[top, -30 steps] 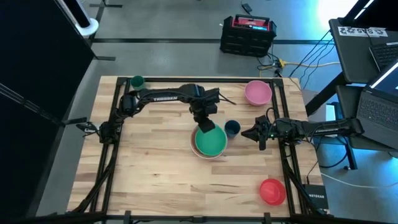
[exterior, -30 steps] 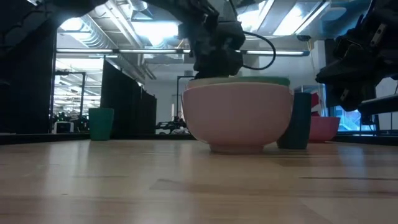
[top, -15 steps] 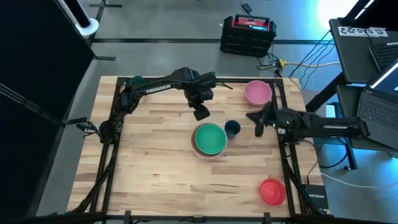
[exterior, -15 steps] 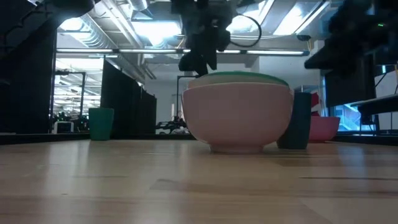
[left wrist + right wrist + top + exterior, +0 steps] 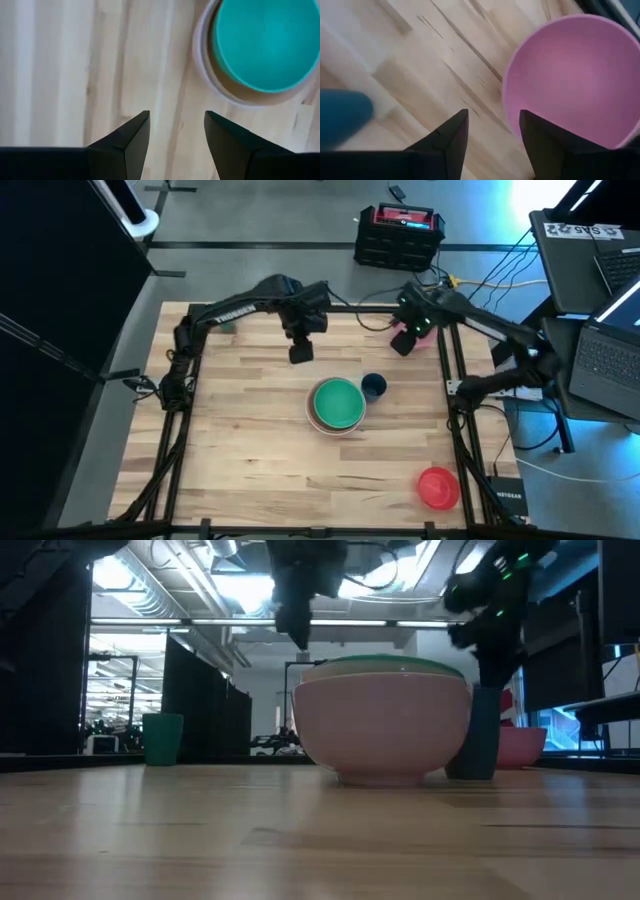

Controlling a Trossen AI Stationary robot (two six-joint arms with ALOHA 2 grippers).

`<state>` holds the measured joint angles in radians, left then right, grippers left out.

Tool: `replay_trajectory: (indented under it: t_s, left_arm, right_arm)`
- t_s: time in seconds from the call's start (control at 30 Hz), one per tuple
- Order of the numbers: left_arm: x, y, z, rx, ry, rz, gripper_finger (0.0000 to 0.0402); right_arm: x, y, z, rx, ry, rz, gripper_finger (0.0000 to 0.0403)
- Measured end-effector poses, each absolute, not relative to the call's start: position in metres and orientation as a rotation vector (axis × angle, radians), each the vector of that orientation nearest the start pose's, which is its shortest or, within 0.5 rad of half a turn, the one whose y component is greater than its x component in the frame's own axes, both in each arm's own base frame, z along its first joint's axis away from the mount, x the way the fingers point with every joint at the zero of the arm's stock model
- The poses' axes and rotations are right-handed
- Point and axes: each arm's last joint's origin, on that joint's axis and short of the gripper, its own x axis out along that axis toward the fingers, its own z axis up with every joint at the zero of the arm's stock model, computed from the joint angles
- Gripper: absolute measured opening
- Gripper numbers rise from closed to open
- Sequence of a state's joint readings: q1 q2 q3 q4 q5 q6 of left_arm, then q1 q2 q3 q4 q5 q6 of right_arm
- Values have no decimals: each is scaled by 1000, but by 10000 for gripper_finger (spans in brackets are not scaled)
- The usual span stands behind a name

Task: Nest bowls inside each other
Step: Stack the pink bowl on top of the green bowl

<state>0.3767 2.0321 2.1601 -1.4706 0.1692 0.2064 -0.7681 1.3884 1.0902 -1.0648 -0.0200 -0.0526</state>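
Note:
A green bowl [image 5: 337,402] sits nested inside a pale peach bowl [image 5: 380,730] at the table's middle. The pink bowl [image 5: 570,80] rests on its base at the far right, and the red-orange bowl [image 5: 437,486] stands at the near right. My left gripper [image 5: 300,352] hangs open above bare wood, to the far left of the nested pair. My right gripper [image 5: 492,122] is open and points down just beside the pink bowl's rim, above the table, touching nothing.
A dark blue cup [image 5: 373,386] stands right of the nested bowls, between them and the pink bowl. A teal-green cup [image 5: 163,738] stands at the far left corner. The near half of the table [image 5: 260,470] is bare wood except for the red-orange bowl.
My left gripper has risen off the green bowl and drawn away toward the table's far left; the bowl stays nested in the peach one. My right gripper has swung from the right edge beside the blue cup toward the far edge, tipping to point down by the pink bowl.

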Motion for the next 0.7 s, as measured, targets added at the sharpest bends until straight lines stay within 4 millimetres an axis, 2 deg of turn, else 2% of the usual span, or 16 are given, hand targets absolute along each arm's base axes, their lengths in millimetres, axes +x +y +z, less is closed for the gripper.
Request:
replay_trajectory:
  t_s: [0.2,0.47,0.7]
  left_arm:
    - [321,158,349,-216,1218,132,172]
    - [267,156,339,-291,1126,251,172]
    - [258,152,338,-291,1110,259,172]
  right_arm:
    - [196,-188,231,501,1407,-540,163]
    - [203,-197,186,490,1518,-577,156]
    - [207,-194,196,452,1539,-540,67]
